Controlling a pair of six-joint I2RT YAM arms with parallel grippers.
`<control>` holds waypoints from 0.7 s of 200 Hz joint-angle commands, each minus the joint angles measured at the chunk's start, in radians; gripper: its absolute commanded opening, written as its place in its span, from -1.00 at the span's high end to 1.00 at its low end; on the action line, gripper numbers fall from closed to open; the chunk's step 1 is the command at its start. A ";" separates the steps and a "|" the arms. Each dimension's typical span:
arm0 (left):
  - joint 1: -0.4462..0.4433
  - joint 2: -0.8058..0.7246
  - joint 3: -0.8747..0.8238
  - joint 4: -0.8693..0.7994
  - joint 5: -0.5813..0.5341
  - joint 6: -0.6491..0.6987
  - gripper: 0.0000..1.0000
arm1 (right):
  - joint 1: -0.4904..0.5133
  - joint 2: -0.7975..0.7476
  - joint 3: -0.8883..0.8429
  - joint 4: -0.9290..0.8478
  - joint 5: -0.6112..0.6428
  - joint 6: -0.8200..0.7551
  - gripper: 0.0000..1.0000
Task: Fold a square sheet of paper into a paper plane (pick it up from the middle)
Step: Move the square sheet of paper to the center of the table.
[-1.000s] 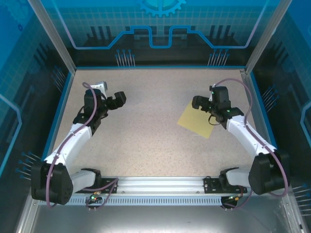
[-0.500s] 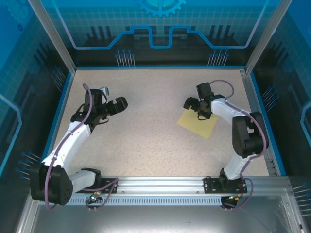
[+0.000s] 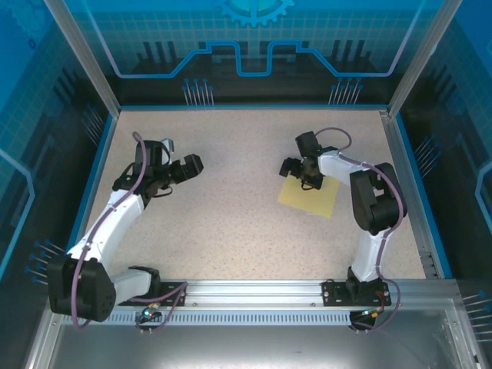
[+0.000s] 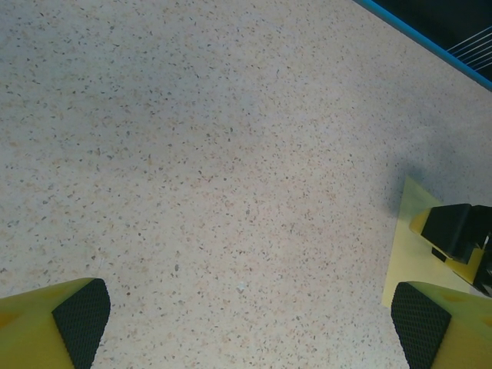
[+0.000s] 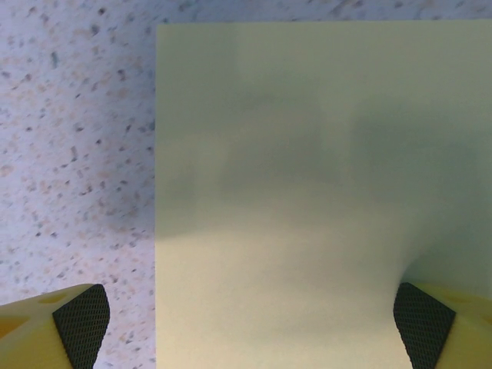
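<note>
The square sheet of paper (image 3: 310,200), pale yellow and flat with no folds, lies on the speckled table right of centre. My right gripper (image 3: 300,171) hovers open over its far left corner. In the right wrist view the sheet (image 5: 307,177) spans most of the gap of the right gripper (image 5: 250,327). One pad (image 5: 421,321) is over the paper and the other (image 5: 81,321) is over bare table. My left gripper (image 3: 190,164) is open over bare table at the left, far from the sheet. The left wrist view catches the sheet's edge (image 4: 406,250) and the right gripper's finger (image 4: 455,231). No paper plane is in view.
A blue rim (image 3: 254,107) borders the speckled tabletop (image 3: 231,200), with clear enclosure walls behind and at the sides. The right arm's elbow (image 3: 374,201) stands just right of the sheet. The mounting rail (image 3: 254,292) runs along the near edge.
The right arm has folded inward and its gripper has moved left to the sheet's far left corner. The left gripper has barely shifted. Both stay open.
</note>
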 commanded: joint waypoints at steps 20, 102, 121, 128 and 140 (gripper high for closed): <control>-0.002 0.029 0.039 -0.003 0.038 -0.007 -0.97 | 0.087 0.000 -0.070 -0.006 -0.129 0.017 -0.99; -0.023 0.128 0.056 0.036 0.055 -0.050 -0.97 | 0.398 -0.062 -0.050 -0.120 -0.027 0.071 -0.99; -0.025 0.133 0.056 0.028 0.053 -0.051 -0.97 | 0.404 -0.097 0.015 -0.193 0.029 0.008 -0.99; -0.026 0.130 0.054 0.023 0.052 -0.051 -0.97 | 0.400 -0.121 0.036 -0.221 0.061 -0.027 -0.99; -0.026 0.123 0.046 0.020 0.050 -0.052 -0.97 | 0.382 -0.151 0.056 -0.262 0.081 -0.119 -0.99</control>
